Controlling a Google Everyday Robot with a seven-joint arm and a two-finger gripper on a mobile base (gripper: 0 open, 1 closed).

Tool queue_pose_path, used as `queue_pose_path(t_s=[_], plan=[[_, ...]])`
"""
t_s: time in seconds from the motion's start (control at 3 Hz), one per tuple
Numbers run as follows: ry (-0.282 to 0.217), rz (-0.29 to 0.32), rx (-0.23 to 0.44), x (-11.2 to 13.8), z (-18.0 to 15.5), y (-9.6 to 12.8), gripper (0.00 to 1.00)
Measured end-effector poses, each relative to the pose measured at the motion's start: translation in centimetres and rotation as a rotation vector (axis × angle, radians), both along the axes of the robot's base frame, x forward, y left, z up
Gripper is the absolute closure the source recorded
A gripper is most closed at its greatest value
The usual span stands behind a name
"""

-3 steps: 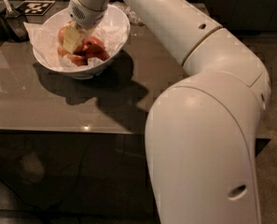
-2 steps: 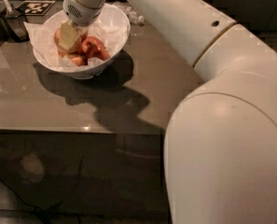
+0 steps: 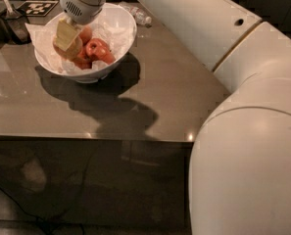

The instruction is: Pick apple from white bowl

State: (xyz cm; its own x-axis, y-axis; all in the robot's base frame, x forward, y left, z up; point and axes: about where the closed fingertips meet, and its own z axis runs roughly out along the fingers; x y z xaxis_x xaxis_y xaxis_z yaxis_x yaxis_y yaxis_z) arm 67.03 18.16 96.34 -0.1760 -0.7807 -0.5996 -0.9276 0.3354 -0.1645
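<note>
The white bowl (image 3: 116, 21) stands at the back left of the grey table, lined with crumpled white paper. The apple (image 3: 70, 51), pale yellow-orange, lies at the bowl's left side, with smaller red apples (image 3: 98, 49) to its right. My gripper (image 3: 66, 40) reaches down into the bowl from above and sits right on the pale apple, covering its top. The white arm runs from the lower right up across the view to the bowl.
The table's front edge (image 3: 91, 137) runs across the middle of the view, with dark floor below. A black-and-white marker tag (image 3: 37, 8) lies behind the bowl. A dark container with a utensil (image 3: 10, 18) stands at the far left. A clear bottle (image 3: 139, 16) lies behind the bowl on the right.
The gripper has shifted a little to the left inside the bowl, staying over the pale apple. The arm has swung further across the view. The pale apple has moved with the gripper; the red apples have stayed roughly in place.
</note>
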Motion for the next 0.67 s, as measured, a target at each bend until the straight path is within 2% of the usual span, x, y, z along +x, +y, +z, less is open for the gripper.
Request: queue_pose_path(t_s=[0.67], plan=[[0.000, 0.000, 0.000, 0.00, -0.01, 0.01, 0.57]])
